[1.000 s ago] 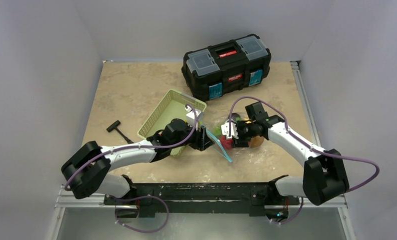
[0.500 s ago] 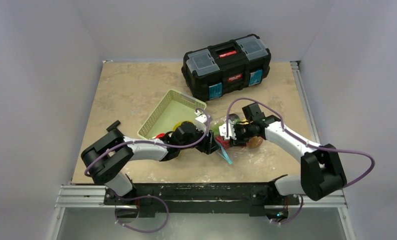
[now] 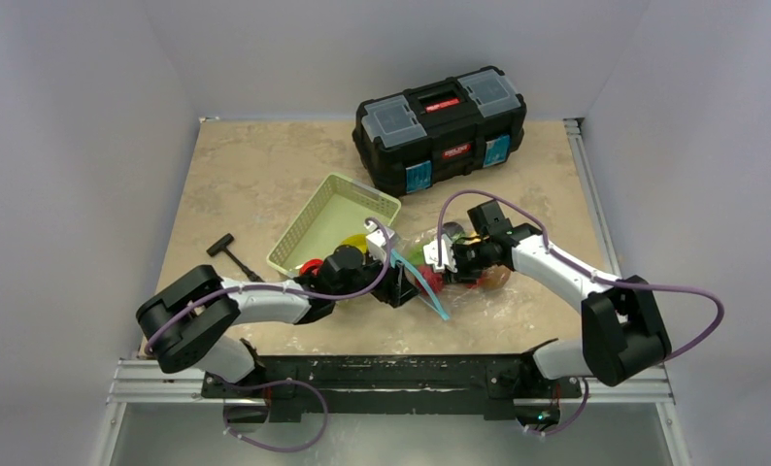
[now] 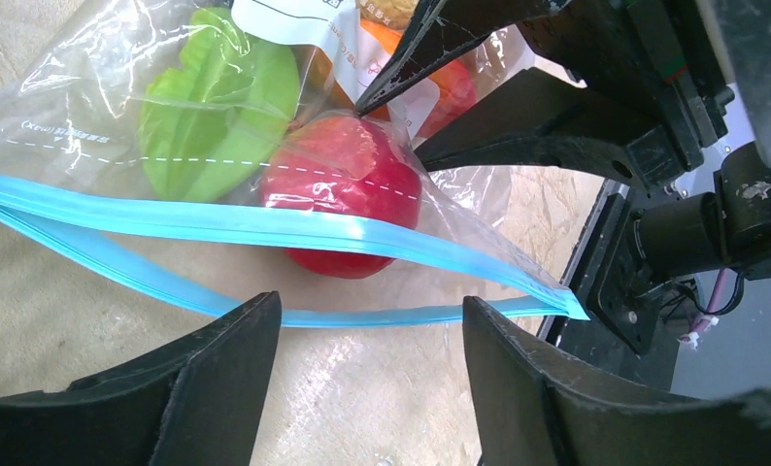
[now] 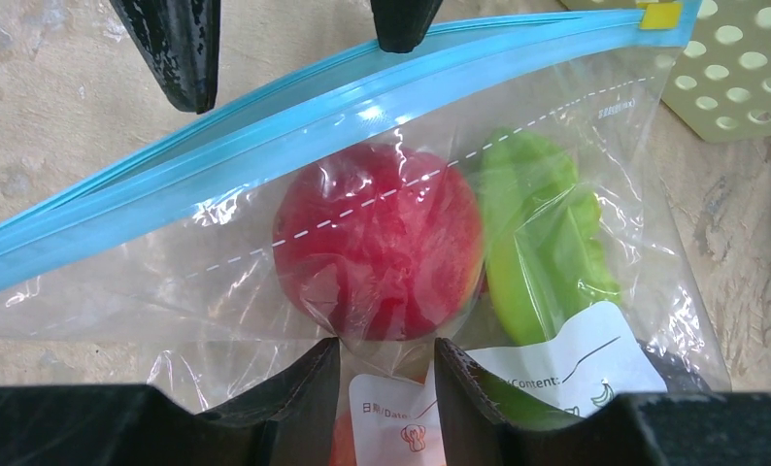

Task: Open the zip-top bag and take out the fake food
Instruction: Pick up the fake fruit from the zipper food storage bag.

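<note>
The zip-top bag (image 3: pixel 438 269) lies on the table between both grippers, its teal-blue zip strip (image 4: pixel 265 228) parted into two bands. Through the clear film show fake food pieces: a red apple (image 5: pixel 377 254) and a green leaf (image 5: pixel 542 238). My left gripper (image 4: pixel 367 325) is open at the strip, with the near band between its fingertips. My right gripper (image 5: pixel 386 354) rests on the bag behind the apple. Its jaws stand a little apart, with wrinkled film and a white label (image 5: pixel 401 413) between them. Red (image 3: pixel 311 265) and yellow (image 3: pixel 354 243) pieces lie beside the left arm.
A pale green lattice basket (image 3: pixel 328 216) sits just left of the bag, its corner (image 5: pixel 741 78) close to the zip end. A black toolbox (image 3: pixel 440 126) stands behind. A small black tool (image 3: pixel 228 250) lies at the left.
My left gripper's jaws have widened and the arm has drawn back slightly to the left. My right gripper's jaws have narrowed on the bag.
</note>
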